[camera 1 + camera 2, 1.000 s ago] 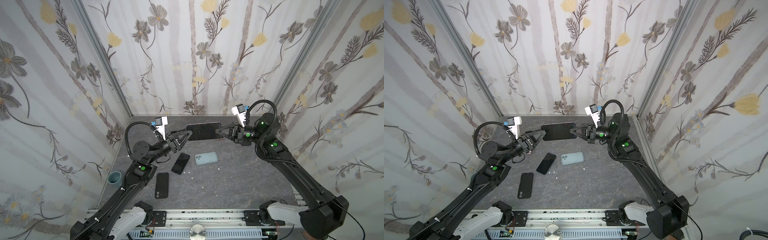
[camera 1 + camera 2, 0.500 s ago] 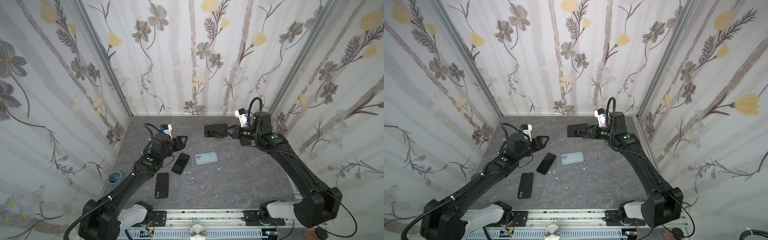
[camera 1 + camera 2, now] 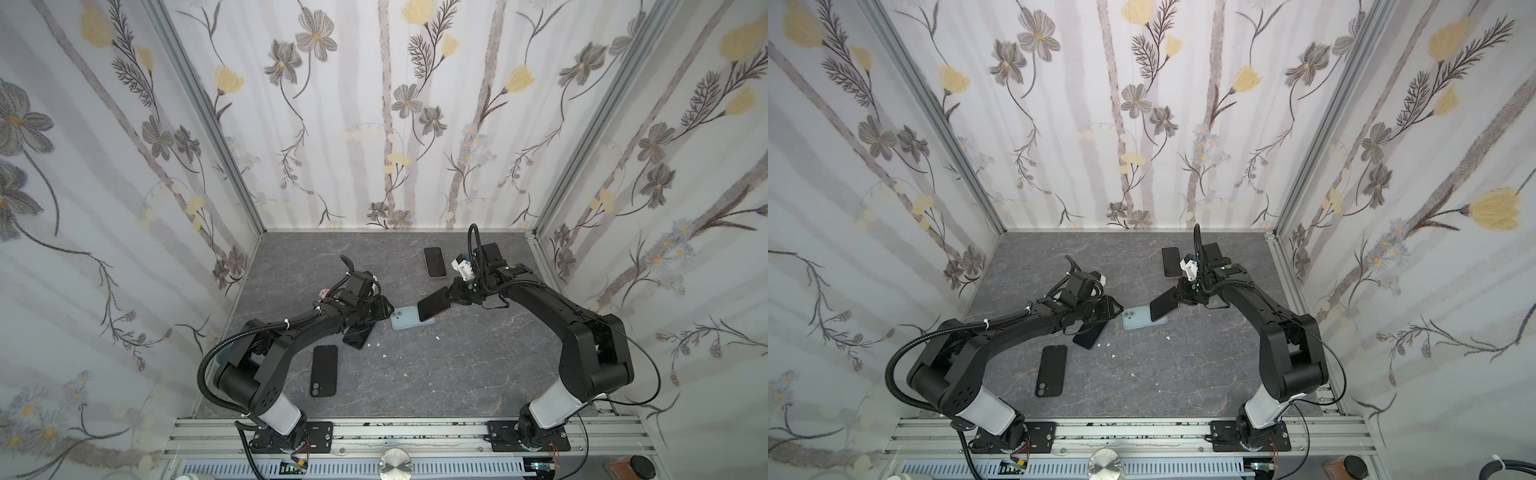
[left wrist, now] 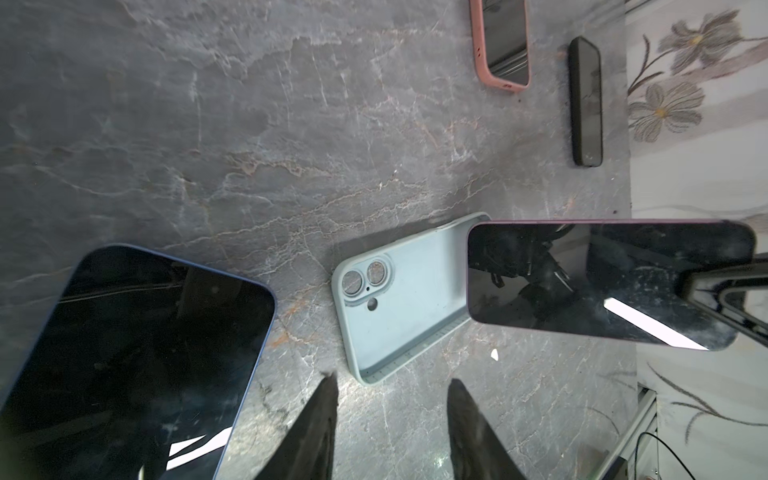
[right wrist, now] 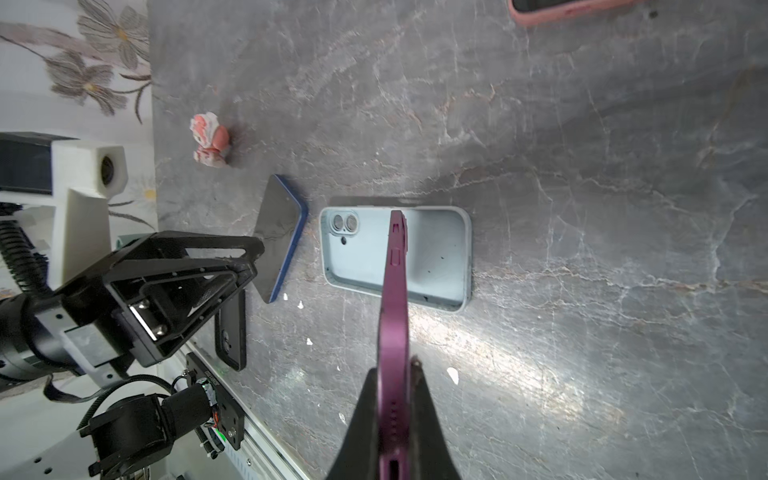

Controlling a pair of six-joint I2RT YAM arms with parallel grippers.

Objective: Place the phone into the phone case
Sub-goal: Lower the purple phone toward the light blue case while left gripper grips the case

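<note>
- A second ago both hands hold the purple phone (image 3: 433, 309) level between them, high above the pale blue phone case (image 3: 405, 321). Now only the right hand (image 3: 451, 296) has it, clamped on one short end.
- The right hand has brought the phone down. It hangs tilted, screen up, with its free end lowest, over the end of the case away from the camera cutouts. Whether that end already touches the case cannot be told.
- The left hand (image 4: 390, 382) has let go and come down to the desk (image 3: 415, 374), just beside the camera-cutout end of the case. Its fingers stand apart with nothing between them.
- The case has not shifted. It lies open side up and is still empty.
- A blue phone (image 4: 137, 353) lies screen up on the far side of the left hand from the case.
- The handover seems finished, and the task now looks to be at the insertion step. The phone's free end probably has to seat against the case wall first, and then the rest is laid flat.
- The left hand looks well placed to steady the light case, which could otherwise slide when pushed.
</note>
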